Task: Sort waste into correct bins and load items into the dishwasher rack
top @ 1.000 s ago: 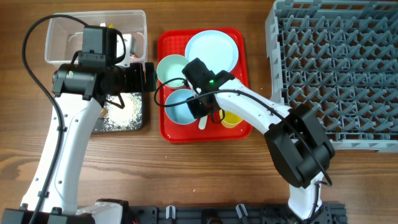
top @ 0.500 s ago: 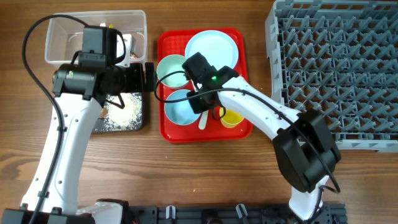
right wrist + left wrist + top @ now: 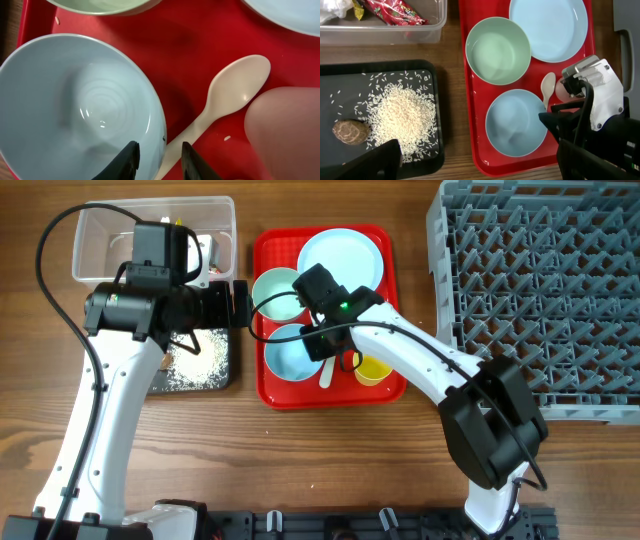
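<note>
The right gripper is held low over the red serving tray, with its 2 fingers parted and set astride the rim of the nearer pale blue bowl. 1 finger is placed inside the bowl and the other outside it, above the handle of the white plastic spoon; nothing is gripped. The spoon is laid on the tray between this bowl and the small pink cup. A 2nd bowl, tinted slightly green, is set just beside the 1st, and the pale blue plate is set next to it at the tray's far end. The yellow cup is partly covered by the right arm in the overhead view. The grey dishwasher rack is placed to the right of the tray on the wooden table. The left gripper is held above the gap between the bins and the red tray. Its fingers appear spread wide, though 1 of them is hard to separate from the dark right arm in the wrist view. A red wrapper, a yellow wrapper and white tissue are seen in the clear tub. The rice grains and the brown food piece are held in the black tray.
</note>
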Controlling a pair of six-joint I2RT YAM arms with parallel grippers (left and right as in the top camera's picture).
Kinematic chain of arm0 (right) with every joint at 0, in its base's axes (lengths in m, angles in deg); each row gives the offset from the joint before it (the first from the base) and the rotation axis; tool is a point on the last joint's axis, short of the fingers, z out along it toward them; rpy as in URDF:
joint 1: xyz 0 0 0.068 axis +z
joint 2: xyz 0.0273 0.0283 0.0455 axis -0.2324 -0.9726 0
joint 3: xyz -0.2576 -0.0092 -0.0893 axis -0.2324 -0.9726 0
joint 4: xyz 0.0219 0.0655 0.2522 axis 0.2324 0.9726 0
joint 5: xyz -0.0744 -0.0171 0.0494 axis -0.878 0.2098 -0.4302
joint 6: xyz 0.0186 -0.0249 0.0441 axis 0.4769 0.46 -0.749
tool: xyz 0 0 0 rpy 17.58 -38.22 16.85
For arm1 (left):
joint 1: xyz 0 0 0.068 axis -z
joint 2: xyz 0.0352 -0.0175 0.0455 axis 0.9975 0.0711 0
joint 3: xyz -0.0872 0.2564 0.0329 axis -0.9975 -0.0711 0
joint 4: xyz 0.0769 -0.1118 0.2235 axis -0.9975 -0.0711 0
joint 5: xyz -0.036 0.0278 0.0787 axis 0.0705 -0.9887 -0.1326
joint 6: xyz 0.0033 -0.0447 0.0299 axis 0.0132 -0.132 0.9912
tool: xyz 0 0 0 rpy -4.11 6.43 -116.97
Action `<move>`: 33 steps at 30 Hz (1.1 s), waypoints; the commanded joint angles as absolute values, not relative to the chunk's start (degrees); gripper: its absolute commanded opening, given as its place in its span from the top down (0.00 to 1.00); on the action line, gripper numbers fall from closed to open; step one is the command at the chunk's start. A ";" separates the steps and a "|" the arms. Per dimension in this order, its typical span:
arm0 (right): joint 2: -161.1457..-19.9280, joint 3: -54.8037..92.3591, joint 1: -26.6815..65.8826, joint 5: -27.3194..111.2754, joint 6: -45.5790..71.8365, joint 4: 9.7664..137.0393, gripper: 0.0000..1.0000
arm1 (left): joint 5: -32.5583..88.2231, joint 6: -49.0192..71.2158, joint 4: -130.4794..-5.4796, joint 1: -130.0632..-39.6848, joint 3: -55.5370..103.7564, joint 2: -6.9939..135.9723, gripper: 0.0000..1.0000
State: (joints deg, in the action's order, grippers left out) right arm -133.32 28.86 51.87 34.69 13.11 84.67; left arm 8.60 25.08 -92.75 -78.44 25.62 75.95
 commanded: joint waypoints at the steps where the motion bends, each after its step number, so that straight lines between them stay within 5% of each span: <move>1: -134.68 29.63 51.61 33.29 11.97 84.23 0.71 | 8.03 24.35 -92.73 -78.66 25.88 76.32 0.00; 16: -136.56 29.63 51.63 33.53 11.97 85.15 0.71 | 6.54 23.85 -90.44 -78.72 25.88 76.35 0.00; 23: -136.56 29.63 51.61 33.49 11.99 83.91 0.70 | 2.04 7.35 -87.64 -85.54 25.88 76.35 0.00; 33: -136.58 29.63 51.61 33.49 12.01 82.64 0.85 | 2.00 5.95 -88.43 -89.65 25.88 76.32 0.00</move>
